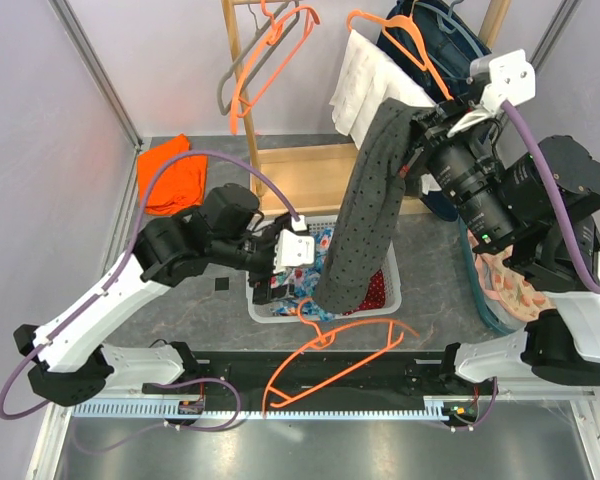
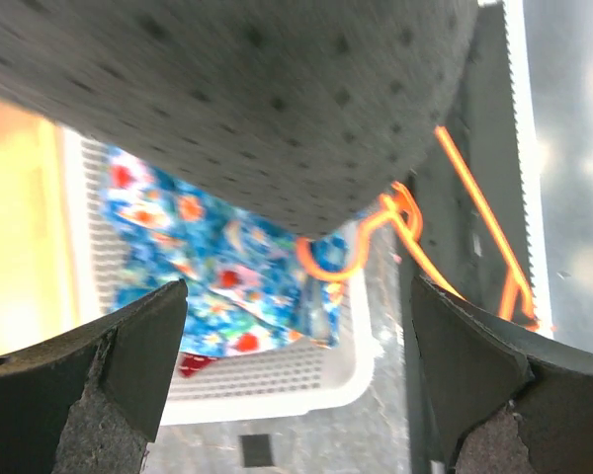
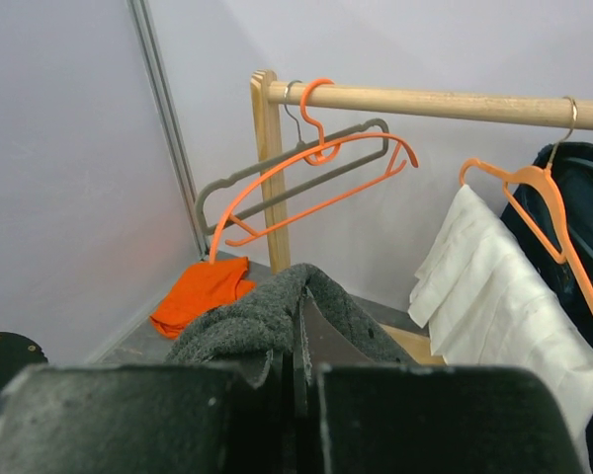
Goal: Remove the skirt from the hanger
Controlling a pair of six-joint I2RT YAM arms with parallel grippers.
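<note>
Grey skirt point(image 1: 370, 200) hangs from the right pincer point(image 3: 296, 336), which is clamped shut on its top fold, with the hem dangling over the white basket point(image 1: 392, 292). Orange hanger point(image 1: 340, 355) lies loose by the basket's near rim. Left pincer point(image 2: 298, 288) is wide open, facing the hem, not touching.

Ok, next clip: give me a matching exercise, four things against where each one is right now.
Things
1. grey dotted fabric skirt
2. loose orange plastic hanger
3. blue floral cloth
4. crumpled orange cloth

Places
A. inside the white plastic basket
B. far left corner of the grey table, by the wall
C. pinched in the shut right tool, hanging down over the basket
D. lying near the table's near edge, in front of the basket

Pairs: 1-C, 2-D, 3-A, 4-B
</note>
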